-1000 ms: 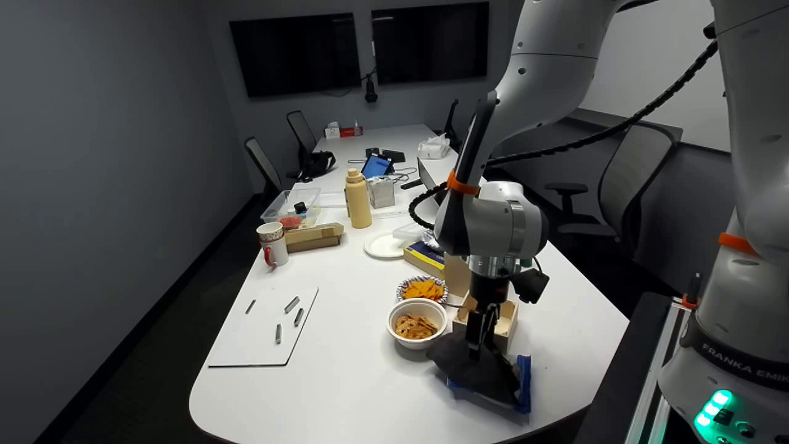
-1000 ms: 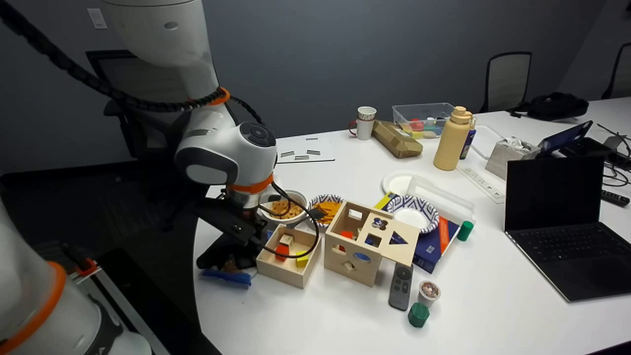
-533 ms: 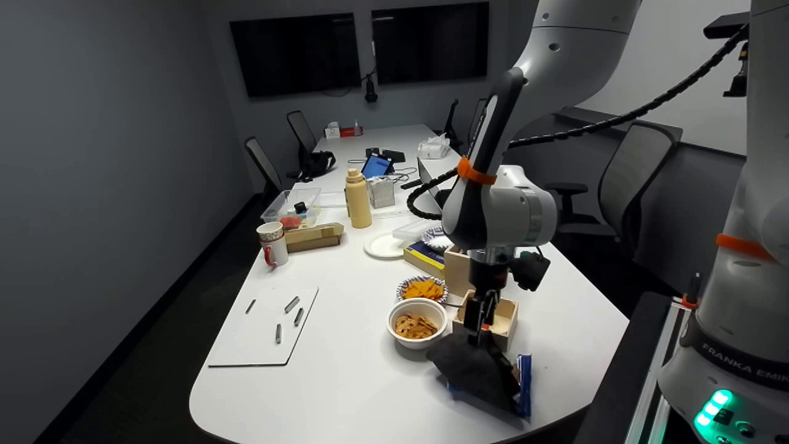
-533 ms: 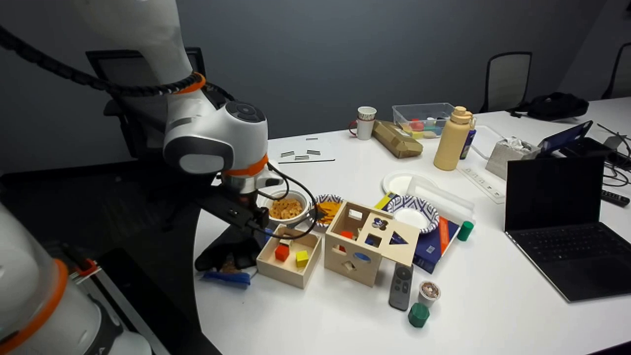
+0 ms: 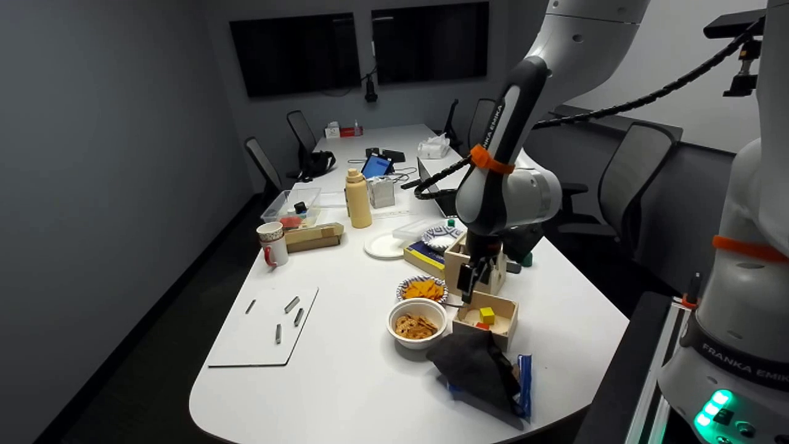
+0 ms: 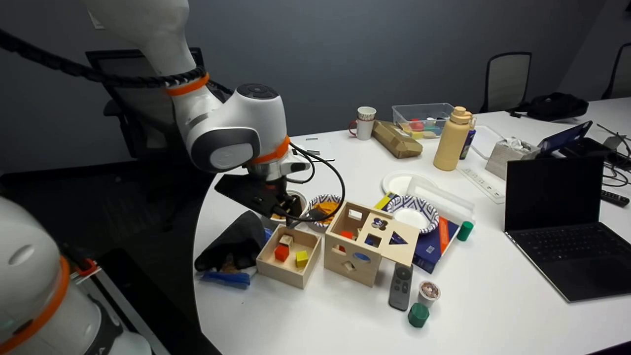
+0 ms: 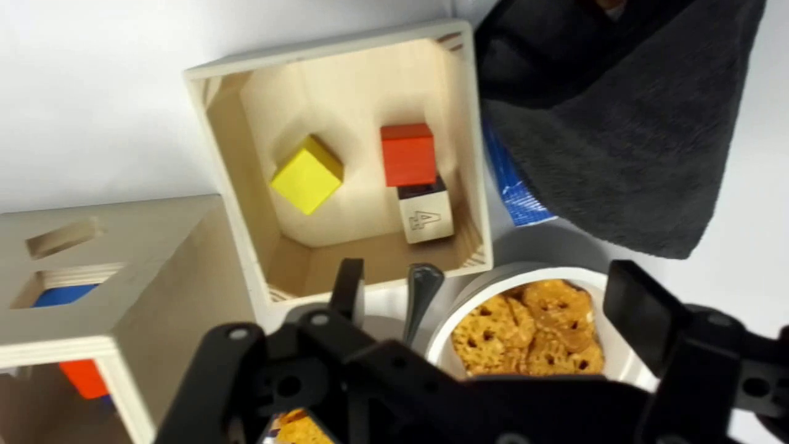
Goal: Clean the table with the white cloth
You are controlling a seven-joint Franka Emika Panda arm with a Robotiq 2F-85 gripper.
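Robotiq gripper (image 7: pixel 490 296) hangs above the white table (image 5: pixel 345 394) with its jaws wide apart, clear of the dark grey cloth (image 7: pixel 635 142), which lies crumpled at one o'clock from it in the wrist view. In both exterior views the cloth drapes over a blue packet (image 6: pixel 227 279), near the table's rounded end; part of the packet pokes out. Back in the wrist view, a shallow wooden box (image 7: pixel 345 80) sits just beside the cloth, at nine o'clock from it; whether the two touch, I cannot tell. It holds a yellow cube (image 7: pixel 308 176), a red cube (image 7: pixel 408 159) and, at five o'clock from the red one, a pale printed block (image 7: pixel 426 216). In an exterior view a white bowl (image 5: pixel 419 306) of crackers (image 5: pixel 414 328) stands at ten o'clock from the cloth, and a patterned paper bowl (image 5: pixel 401 290) of orange chips (image 5: pixel 423 290) at twelve o'clock from the crackers. In an exterior view a wooden shape box (image 6: pixel 334 261) stands at three o'clock from the shallow one. A grey remote (image 6: pixel 402 287) lies at five o'clock from it, a tan bottle (image 6: pixel 449 143) stands at one, and a black laptop (image 6: pixel 554 195) sits well apart at three. In an exterior view a white board (image 5: pixel 243 336) with short grey bars (image 5: pixel 278 333) lies at nine o'clock from the cloth.
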